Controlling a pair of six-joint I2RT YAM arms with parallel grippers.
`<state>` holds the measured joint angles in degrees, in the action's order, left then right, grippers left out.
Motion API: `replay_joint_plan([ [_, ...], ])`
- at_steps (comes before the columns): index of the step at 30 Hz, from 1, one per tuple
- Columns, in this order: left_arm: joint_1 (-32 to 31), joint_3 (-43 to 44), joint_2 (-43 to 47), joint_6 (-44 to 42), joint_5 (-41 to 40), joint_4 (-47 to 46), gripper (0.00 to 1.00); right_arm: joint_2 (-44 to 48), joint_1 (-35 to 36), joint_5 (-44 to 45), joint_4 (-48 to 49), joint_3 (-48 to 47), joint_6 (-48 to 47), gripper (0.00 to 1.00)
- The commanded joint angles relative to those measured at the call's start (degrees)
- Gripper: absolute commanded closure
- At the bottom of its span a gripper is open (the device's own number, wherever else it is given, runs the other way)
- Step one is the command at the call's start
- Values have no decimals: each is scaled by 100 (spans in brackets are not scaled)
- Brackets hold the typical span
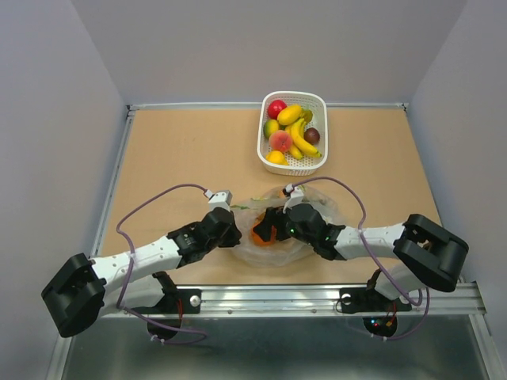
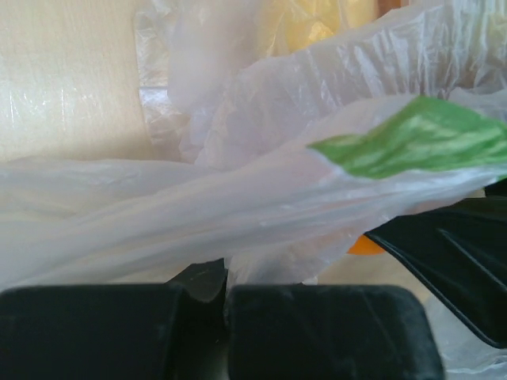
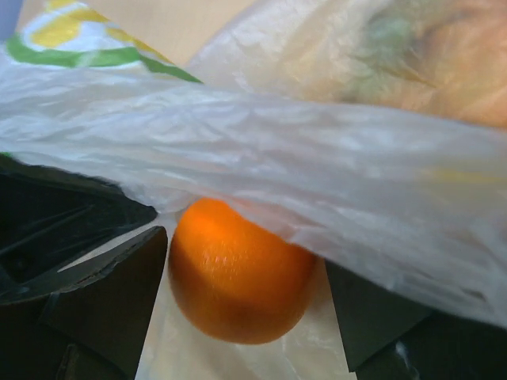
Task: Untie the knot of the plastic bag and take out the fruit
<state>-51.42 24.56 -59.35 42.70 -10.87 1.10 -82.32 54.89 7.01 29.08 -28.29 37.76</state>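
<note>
**Ana:** Where is the left hand [image 2: 226, 317]?

**Ben:** At 9 o'clock of the bag [image 1: 317, 207]. Its two pads [image 2: 87, 332] are brought together, and a thin fold of plastic runs into the slit between them. It looks clamped on the bag's edge.

**Ana:** And the fruit?

**Ben:** An orange [image 3: 238, 269] lies among the bag's folds on the table [image 1: 182, 150], at 3 o'clock from the left hand. It is nearly round, so no long axis matters.

**Ana:** The right hand [image 3: 244, 265]?

**Ben:** It sits at 3 o'clock of the bag, with the orange at its 9 o'clock. Its fingers [image 3: 103, 301] are spread either side of the orange and close against it. Whether they press it cannot be told. It is plainly the nearer hand, so the lift is probably its job.

**Ana:** What is hidden?

**Ben:** The knot cannot be made out anywhere. In the right wrist view a stretched sheet of plastic runs from 9 to 3 o'clock over the orange's top. It hides that part and might snag on the way out. The basket [image 1: 301, 168] of other fruit stands well apart at 12 o'clock.
</note>
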Motion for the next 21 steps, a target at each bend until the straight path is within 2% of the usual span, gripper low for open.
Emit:
replay_joint_plan([
  [1,-44,119,-68,37,-46,-49,100,-275,57,20,326,-229,-93,15],
  [5,-44,181,-85,28,-160,13,100,-486,100,12,317,-264,-111,15],
  [7,-44,242,-94,2,-318,118,100,-460,118,-23,317,-264,-111,26],
  [8,-44,286,-111,-24,-397,240,100,-408,135,-50,318,-264,-119,40],
  [9,-35,408,-120,-51,-476,337,100,-338,144,-85,309,-273,-163,49],
  [10,-35,488,-138,-112,-686,573,100,-137,144,-155,283,-291,-190,65],
  [13,-26,883,-173,-305,-1161,1109,100,276,153,-357,-147,-519,-400,88],
  [18,88,1577,-182,-682,-1768,1787,100,858,162,-1068,-1174,-1063,-1023,94],
  [21,228,1832,-138,-972,-1839,2077,100,1332,153,-1254,-1238,-1205,-1156,96],
])
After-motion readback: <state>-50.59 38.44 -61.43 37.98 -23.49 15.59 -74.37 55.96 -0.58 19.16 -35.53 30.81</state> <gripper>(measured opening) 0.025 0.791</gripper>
